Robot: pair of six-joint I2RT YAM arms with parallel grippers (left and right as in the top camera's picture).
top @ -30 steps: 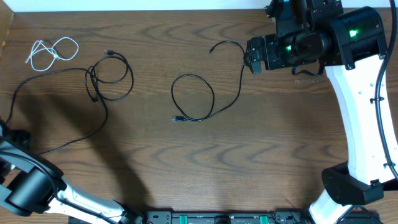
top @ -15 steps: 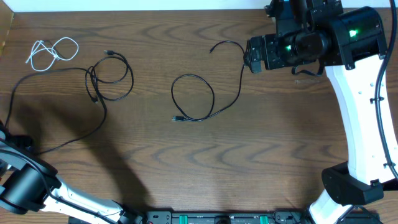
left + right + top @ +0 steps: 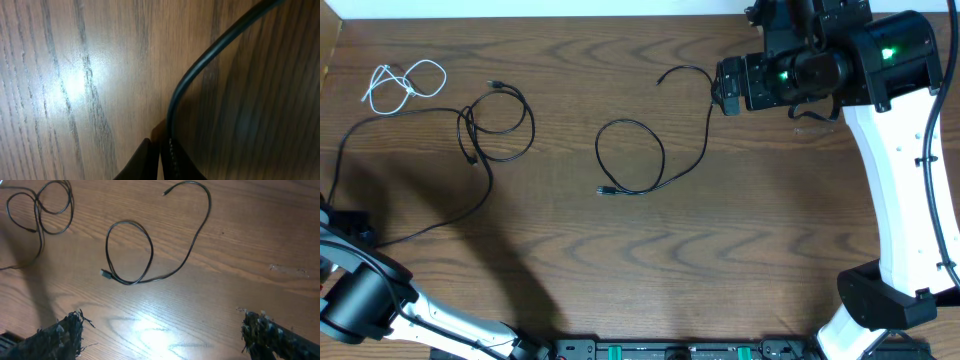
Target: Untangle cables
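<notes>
Brown wood-grain table, three cables on it, none crossing another.

White cable: far left corner. It is short and lies in a couple of loose loops, apart from both black ones.

Left black cable: overlapping coils just right of the white cable, with a small plug end at the top of the coils. Two runs leave the coils toward the table's left edge, one arcing high and one sweeping low. Both head for the left gripper; how they meet there is hidden by the arm.

Left gripper: at the left edge, low over the wood. Its wrist view shows the two fingertips brought together with the left black cable running in between them, so the jaws are closed and pinching it. From the pinch the cable curves up and off to the right.

Centre black cable: mid-table, one round loop with a plug end at its lower left. The rest climbs right and hooks over to a free end near the right arm. It is well apart from the left black cable.

Right gripper: above the table at the far right, beside the centre black cable's upper stretch. The jaws are spread wide with nothing between them, and the fingers look ragged at the tips. Its wrist view takes in the whole centre black cable, with the left cable's coils at top left.
</notes>
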